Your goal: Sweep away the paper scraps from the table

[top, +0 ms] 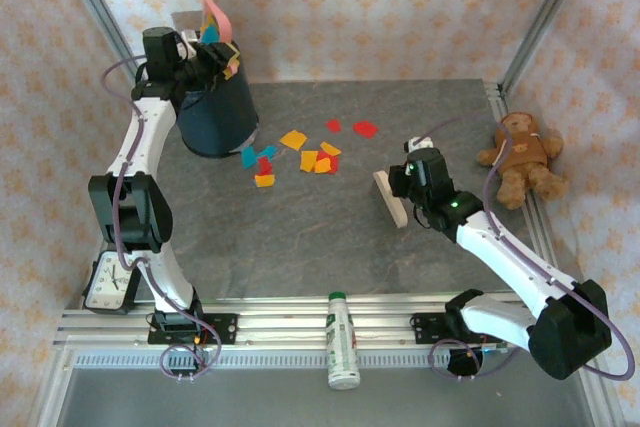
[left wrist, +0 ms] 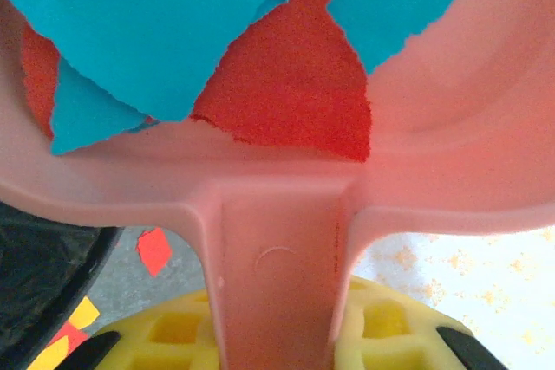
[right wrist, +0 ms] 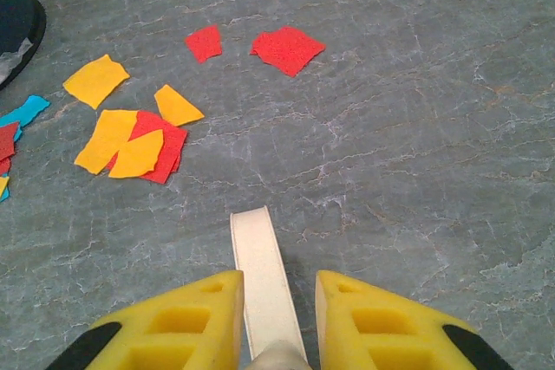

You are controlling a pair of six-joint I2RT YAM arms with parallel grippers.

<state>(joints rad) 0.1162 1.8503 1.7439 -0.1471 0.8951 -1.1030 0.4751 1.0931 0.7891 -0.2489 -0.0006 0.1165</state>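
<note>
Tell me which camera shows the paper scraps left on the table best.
Right wrist: the scraps lie close and sharp, with clear shapes and colours. The top view shows them all, small, beside the bin; the left wrist catches a few below the dustpan.

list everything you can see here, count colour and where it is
table: one, dark grey, under everything
paper scraps: about a dozen, red orange yellow teal, mid-table; more in the dustpan
dustpan: one, pink, held above the bin
bin: one, dark blue, far left
beige bar: one, right of the scraps
teddy bear: one, brown, right edge
bottle: one, white and green, near rail
clock: one, white face, near left corner
left gripper: yellow, shut on the dustpan
right gripper: yellow, shut on the beige bar
</note>
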